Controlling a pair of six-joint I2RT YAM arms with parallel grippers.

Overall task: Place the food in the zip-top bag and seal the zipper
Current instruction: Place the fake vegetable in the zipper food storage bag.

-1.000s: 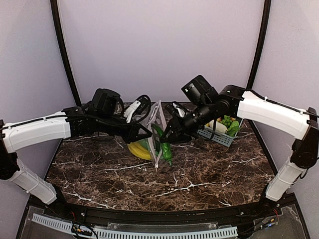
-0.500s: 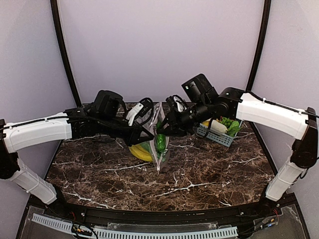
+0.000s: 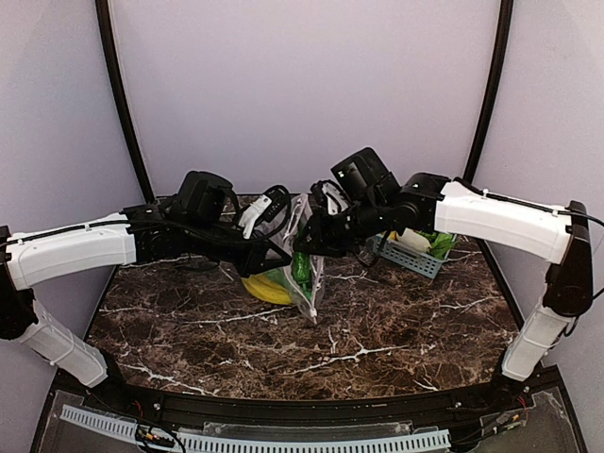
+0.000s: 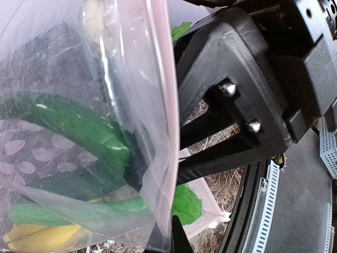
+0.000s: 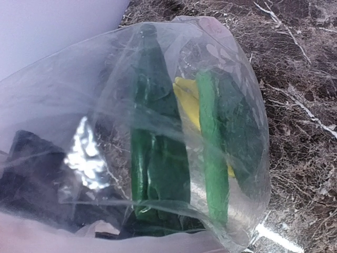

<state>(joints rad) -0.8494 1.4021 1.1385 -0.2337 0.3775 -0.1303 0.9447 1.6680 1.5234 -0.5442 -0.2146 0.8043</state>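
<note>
zip-top bag (image 3: 308,283) upright mid-worktop (image 3: 396,330), left claw (image 3: 279,257) pinched on its mouth edge; green vegetables (image 5: 158,158) inside, banana (image 5: 187,103) showing through; right claw (image 3: 308,243) at mouth, grip unclear

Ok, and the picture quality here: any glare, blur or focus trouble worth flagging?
Top external: evenly lit, sharp, though the clear zip-top bag barely shows against the dark marble table. Left wrist: the bag film lies almost against the lens, soft and hazy; the right claw behind it is crisper. Right wrist: a white glare patch on the bag film, and the lower left corner blurs dark.
</note>
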